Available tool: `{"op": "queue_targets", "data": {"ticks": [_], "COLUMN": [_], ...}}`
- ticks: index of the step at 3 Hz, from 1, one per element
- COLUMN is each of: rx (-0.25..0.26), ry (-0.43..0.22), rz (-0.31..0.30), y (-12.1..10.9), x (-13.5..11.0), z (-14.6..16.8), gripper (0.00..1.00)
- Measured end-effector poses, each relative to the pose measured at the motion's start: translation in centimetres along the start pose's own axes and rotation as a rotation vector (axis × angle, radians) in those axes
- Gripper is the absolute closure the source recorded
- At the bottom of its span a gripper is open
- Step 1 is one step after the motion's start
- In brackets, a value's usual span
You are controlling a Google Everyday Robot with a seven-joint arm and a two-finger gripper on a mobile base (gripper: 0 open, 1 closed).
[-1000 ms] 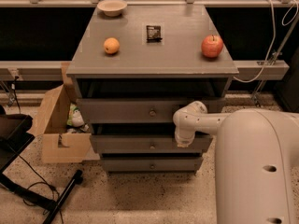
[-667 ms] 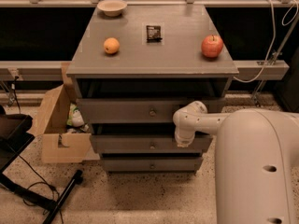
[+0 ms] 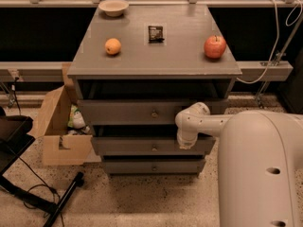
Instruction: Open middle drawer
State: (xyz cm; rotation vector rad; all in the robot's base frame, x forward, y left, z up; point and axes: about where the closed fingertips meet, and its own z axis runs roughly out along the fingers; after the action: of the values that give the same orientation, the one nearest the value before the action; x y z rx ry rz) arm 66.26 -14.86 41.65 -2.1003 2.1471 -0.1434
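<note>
At the left of the frame, an open brown cardboard box sits beside the cabinet. In the centre, the long flat grey middle drawer lies between the other two. Your tool is at the drawer's upper right edge; I can't tell whether it is spread or pressed together.
</note>
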Motion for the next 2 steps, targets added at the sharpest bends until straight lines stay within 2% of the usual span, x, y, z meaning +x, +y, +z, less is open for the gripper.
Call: {"op": "queue_targets", "data": {"ticks": [1,2], "rx": [0.0,0.0], "ry": [0.0,0.0], "rz": [0.0,0.0], "y": [0.0,0.0], "x": [0.0,0.0], "z": [-0.01,-0.03], "gripper": [0.82,0.59]}}
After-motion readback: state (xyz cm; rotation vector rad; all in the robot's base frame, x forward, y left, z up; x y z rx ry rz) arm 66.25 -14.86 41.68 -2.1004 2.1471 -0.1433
